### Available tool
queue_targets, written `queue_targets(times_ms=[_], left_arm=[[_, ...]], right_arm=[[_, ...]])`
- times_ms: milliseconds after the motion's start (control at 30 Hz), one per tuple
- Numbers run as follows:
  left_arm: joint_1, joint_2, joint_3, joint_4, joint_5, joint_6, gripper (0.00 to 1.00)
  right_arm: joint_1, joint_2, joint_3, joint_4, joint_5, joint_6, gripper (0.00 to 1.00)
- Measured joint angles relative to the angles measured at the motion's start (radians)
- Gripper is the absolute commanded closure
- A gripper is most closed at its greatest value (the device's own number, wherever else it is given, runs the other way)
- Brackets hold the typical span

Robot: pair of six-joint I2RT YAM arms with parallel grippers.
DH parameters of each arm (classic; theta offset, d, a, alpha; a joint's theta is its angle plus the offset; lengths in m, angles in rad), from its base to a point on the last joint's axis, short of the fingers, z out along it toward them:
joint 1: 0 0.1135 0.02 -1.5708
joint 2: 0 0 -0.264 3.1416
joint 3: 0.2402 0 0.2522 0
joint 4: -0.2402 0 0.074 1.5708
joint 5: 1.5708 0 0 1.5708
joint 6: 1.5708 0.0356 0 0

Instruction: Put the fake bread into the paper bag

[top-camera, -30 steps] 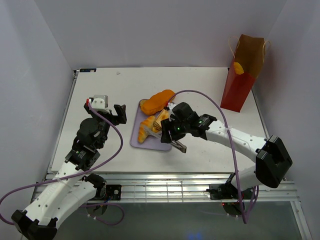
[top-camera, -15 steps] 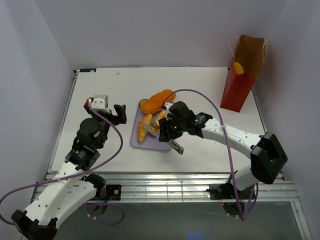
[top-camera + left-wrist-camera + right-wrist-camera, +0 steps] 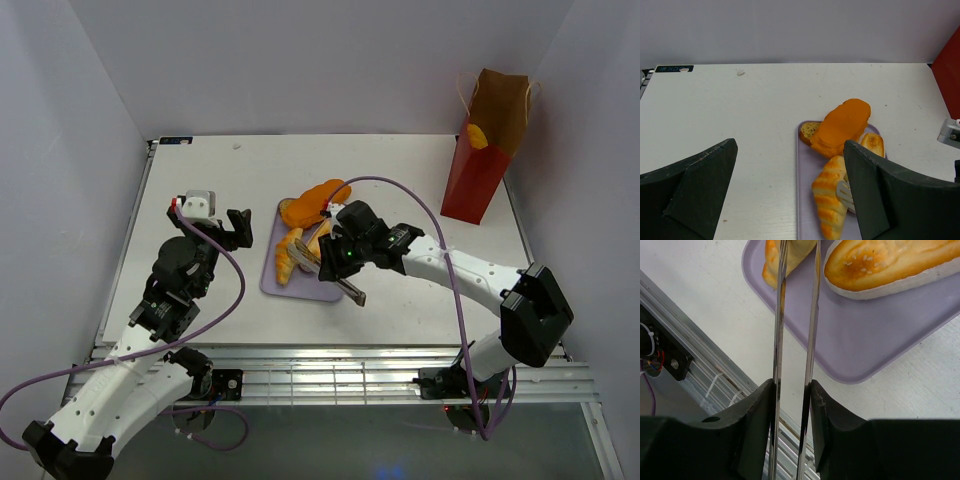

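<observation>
The fake bread lies on a lavender tray (image 3: 300,290): a long orange loaf (image 3: 315,202), a croissant (image 3: 289,258), a split bun (image 3: 872,144) and a small seeded piece (image 3: 810,131). My right gripper (image 3: 340,262) is shut on thin metal tongs (image 3: 812,315) over the tray's near right part. The tong arms reach the croissant (image 3: 790,255), beside the bun (image 3: 885,265). One tong tip (image 3: 845,192) touches the croissant's right side (image 3: 829,202). The paper bag (image 3: 483,165) stands upright at the back right. My left gripper (image 3: 235,228) is open and empty, left of the tray.
The table's metal front rail (image 3: 715,385) runs close below the tray's near edge (image 3: 865,340). White walls close in the table at the back and sides. The bag's red side (image 3: 947,65) shows at the right edge of the left wrist view.
My right gripper has moved slightly left with the tongs, keeping their tips over the tray at the croissant. The left arm has not moved.
</observation>
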Motion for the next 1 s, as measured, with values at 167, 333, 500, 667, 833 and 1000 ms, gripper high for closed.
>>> queue_targets(times_ms=[167,333,500,667,833,1000], left_arm=[[0.000,0.000,0.000,0.000,0.000,0.000,0.02],[0.000,0.000,0.000,0.000,0.000,0.000,0.02],[0.000,-0.001,0.000,0.000,0.000,0.000,0.02],[0.000,-0.005,0.000,0.000,0.000,0.000,0.02],[0.000,-0.006,0.000,0.000,0.000,0.000,0.02],[0.000,-0.006,0.000,0.000,0.000,0.000,0.02]], right_arm=[[0.000,-0.002,0.020,-0.009,0.003,0.000,0.66],[0.000,-0.017,0.027,-0.016,0.003,0.000,0.71],[0.000,-0.036,0.029,-0.024,0.003,0.000,0.70],[0.000,-0.047,0.056,-0.053,0.007,-0.004,0.70],[0.000,-0.072,0.085,-0.082,0.024,-0.009,0.70],[0.000,-0.091,0.116,-0.106,0.042,-0.016,0.70]])
